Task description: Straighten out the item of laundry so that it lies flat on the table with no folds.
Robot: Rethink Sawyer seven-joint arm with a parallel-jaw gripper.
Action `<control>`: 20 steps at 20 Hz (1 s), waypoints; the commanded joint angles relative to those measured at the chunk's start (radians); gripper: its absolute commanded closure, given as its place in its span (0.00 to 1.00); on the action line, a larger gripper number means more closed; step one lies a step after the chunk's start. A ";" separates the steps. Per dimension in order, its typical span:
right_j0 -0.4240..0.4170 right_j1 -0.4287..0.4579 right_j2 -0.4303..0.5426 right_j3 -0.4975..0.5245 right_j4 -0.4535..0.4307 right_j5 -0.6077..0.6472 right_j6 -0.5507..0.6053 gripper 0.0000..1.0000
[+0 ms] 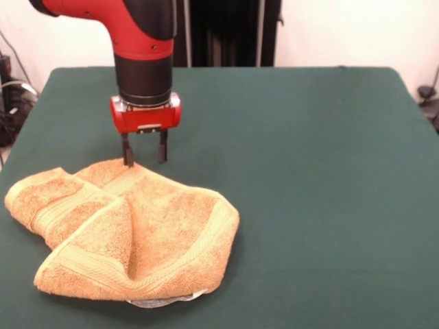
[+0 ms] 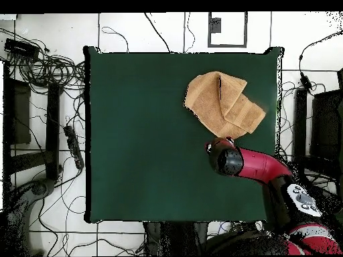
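The small orange-tan terry-cloth towel lies rumpled on the large dark green felt-topped table, not flat: in the front view a corner with a woven border band is folded over the middle, another layer is doubled under at the camera's left, and a raised ridge runs across the cloth between them. A white sewn label peeks out from beneath the towel's nearest edge. Seen from overhead, the towel sits close to one corner of the table, on the side away from the robot's base, with most of the green top bare beyond it. At the towel's far edge in the front view, the red and black gripper stands upright with its two dark fingers spread apart; one fingertip seems to touch the towel's rim, the other hangs just beside it over the felt, and nothing is held between them. From overhead the arm reaches in from the table's edge beside the towel.
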 commanded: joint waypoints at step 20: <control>0.069 -0.020 0.003 0.021 0.088 0.153 0.152 0.00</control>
